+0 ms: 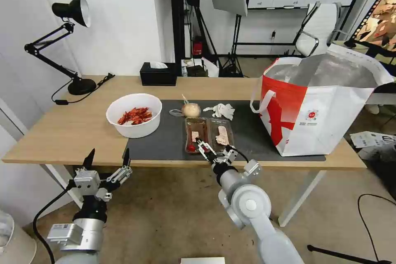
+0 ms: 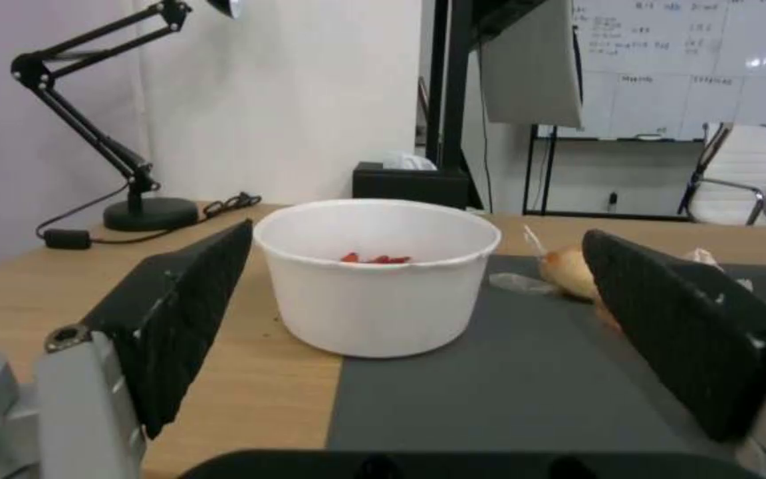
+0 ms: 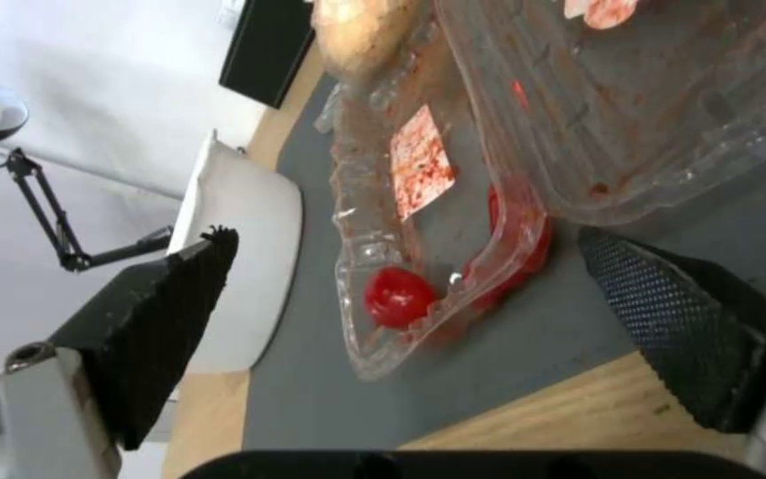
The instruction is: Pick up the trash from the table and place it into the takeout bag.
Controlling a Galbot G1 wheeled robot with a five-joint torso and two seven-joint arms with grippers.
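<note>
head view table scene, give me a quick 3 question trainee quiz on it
1. True or false: the right gripper is at the near end of the clear food tray.
2. What does the white bowl hold?
A. red shells
B. tissues
C. nothing
3. Fill in: the takeout bag stands at the table's ____ end, by the robot's sides.

Key: 1 true; 2 A; 3 right.

On the long light-wood counter (image 1: 62, 132), the white bowl of red shells (image 1: 134, 114) sits left of the clear plastic two-part tray (image 1: 208, 133), with the large white-and-red foil-lined tote (image 1: 321, 107) to the right.
</note>
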